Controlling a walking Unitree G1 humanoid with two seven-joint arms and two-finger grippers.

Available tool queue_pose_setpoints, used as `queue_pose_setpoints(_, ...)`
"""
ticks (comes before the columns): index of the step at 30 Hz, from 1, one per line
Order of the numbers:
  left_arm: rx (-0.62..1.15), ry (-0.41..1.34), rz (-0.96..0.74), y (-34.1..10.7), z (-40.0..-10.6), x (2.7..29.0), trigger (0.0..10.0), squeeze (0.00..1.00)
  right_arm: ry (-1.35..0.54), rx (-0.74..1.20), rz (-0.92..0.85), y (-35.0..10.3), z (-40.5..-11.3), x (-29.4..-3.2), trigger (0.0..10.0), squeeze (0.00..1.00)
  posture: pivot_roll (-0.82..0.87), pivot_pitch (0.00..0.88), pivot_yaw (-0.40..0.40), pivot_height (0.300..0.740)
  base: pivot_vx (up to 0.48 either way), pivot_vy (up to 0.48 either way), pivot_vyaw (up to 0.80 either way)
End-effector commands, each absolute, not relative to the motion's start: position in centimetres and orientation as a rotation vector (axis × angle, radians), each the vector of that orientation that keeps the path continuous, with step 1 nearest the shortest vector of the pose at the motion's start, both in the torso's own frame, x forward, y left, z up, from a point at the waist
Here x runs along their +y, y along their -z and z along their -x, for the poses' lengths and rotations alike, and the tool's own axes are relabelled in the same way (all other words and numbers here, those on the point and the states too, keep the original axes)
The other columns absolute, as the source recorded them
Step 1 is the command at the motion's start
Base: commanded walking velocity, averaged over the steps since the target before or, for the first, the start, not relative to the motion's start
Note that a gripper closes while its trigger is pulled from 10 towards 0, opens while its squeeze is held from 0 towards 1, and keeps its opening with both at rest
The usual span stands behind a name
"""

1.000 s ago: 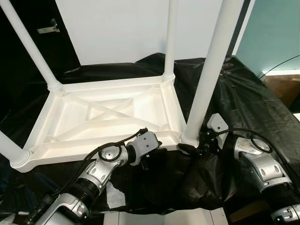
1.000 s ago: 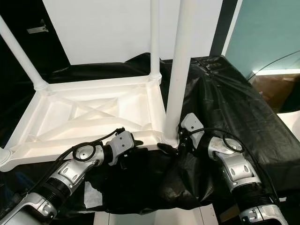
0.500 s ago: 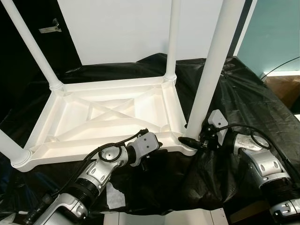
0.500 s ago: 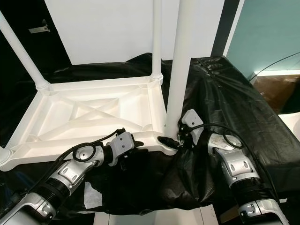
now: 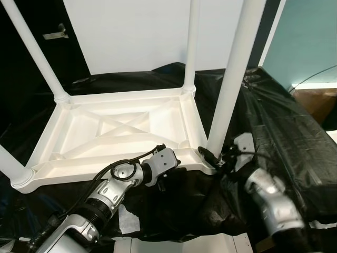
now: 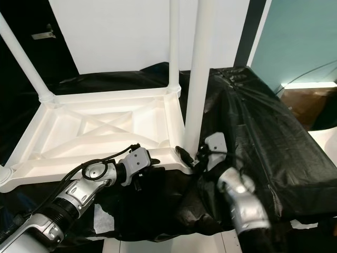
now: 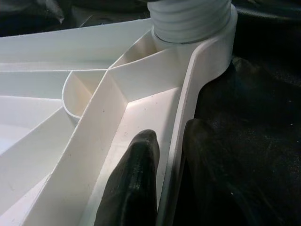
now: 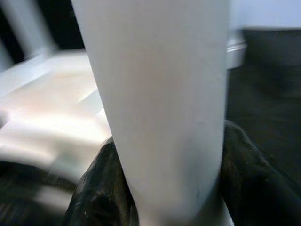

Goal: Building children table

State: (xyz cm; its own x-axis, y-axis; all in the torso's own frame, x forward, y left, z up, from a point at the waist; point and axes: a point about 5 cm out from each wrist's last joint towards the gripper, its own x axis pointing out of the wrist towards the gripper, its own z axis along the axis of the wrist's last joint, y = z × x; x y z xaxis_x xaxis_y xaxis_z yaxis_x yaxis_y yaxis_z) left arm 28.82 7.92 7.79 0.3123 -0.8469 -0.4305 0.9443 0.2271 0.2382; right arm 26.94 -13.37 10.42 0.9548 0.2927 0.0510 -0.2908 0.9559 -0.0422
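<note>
Looking thru eye views: upturned tabletop (image 5: 121,132) lies on black sheet (image 5: 274,121), near-right leg (image 5: 231,79) upright, long axis vertical, right gripper (image 5: 213,158) at its base. Left wrist: our left gripper (image 7: 162,183) pinches tabletop's rim. Right wrist: fingers (image 8: 94,197) clasp leg either side.

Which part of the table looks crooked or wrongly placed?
None: the near right leg stands straight from its corner socket. The right gripper clasps its base; the left gripper pinches the tabletop rim. Nothing looks broken.
</note>
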Motion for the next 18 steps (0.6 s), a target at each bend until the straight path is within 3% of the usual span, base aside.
queue_pose_setpoints(1, 0.492, 1.585, -0.480, -3.9, -25.0, 8.6, 10.0, 0.00, -0.021, 0.056, 0.086, -8.6, -26.4, -17.1, 0.0, 0.00, -0.06, 0.006, 0.001, 0.740, 0.000, 0.000, 0.00)
queue_pose_setpoints(7, 0.494, 1.586, -0.484, -3.9, -25.0, 8.6, 10.0, 0.00, 0.072, 0.030, 0.094, -9.2, -25.5, -16.1, 0.0, 0.00, -0.06, 0.007, 0.002, 0.740, 0.000, 0.000, 0.00)
queue_pose_setpoints(11, 0.491, 1.584, -0.480, -3.9, -25.1, 8.6, 10.0, 0.00, 0.182, 0.036, 0.102, -9.3, -25.4, -16.8, 0.0, 0.00, -0.06, 0.006, 0.001, 0.740, 0.000, 0.000, 0.00)
queue_pose_setpoints(12, 0.492, 1.584, -0.477, -3.9, -25.0, 8.6, 10.0, 0.00, 0.193, 0.036, 0.108, -9.4, -25.3, -16.7, 4.8, 0.00, -0.06, 0.010, 0.003, 0.740, 0.000, 0.000, 0.00)
queue_pose_setpoints(13, 0.494, 1.584, -0.475, -3.8, -25.0, 8.6, 10.0, 0.00, 0.180, 0.031, 0.111, -9.4, -25.3, -16.4, 10.0, 1.00, -0.06, 0.012, 0.004, 0.740, 0.000, 0.000, 0.00)
queue_pose_setpoints(18, 0.496, 1.582, -0.473, -3.7, -24.9, 8.6, 10.0, 0.00, 0.145, 0.022, 0.119, -9.5, -25.3, -15.9, 10.0, 1.00, -0.07, 0.018, 0.005, 0.740, 0.000, 0.000, 0.00)
